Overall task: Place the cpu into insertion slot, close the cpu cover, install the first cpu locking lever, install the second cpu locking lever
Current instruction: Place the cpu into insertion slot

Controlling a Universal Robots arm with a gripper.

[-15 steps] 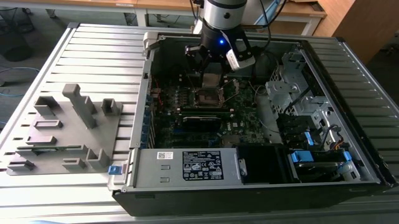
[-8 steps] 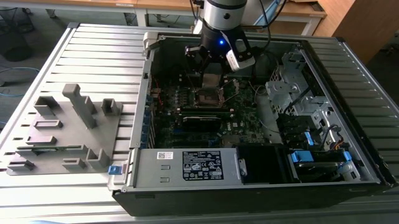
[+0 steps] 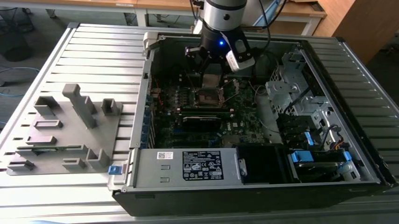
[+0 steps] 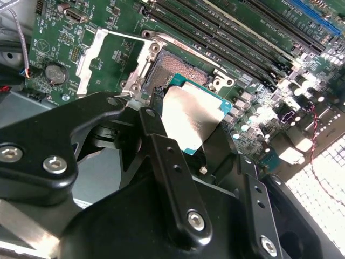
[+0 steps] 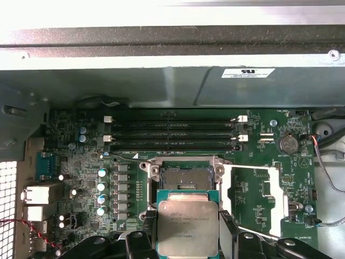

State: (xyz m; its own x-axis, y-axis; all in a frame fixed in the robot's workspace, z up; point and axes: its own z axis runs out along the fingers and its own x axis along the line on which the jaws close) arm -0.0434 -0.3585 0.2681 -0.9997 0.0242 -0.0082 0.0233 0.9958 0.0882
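In the exterior view my claw [image 3: 212, 77] hangs over the motherboard [image 3: 168, 126]. In the second wrist view it grips the cpu [image 4: 191, 116] by its edges, near the insertion slot [image 4: 171, 73] but not yet seated. In the first wrist view the cpu cover [image 5: 227, 189] lies swung open (good). I judge placing is in hand, and seating calls for squaring the chip to the slot.

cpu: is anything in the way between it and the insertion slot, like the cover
Nothing visible does. In the first wrist view the cpu, held in the jaws, is just short of the bare insertion slot, and the cpu cover lies swung open beside it.
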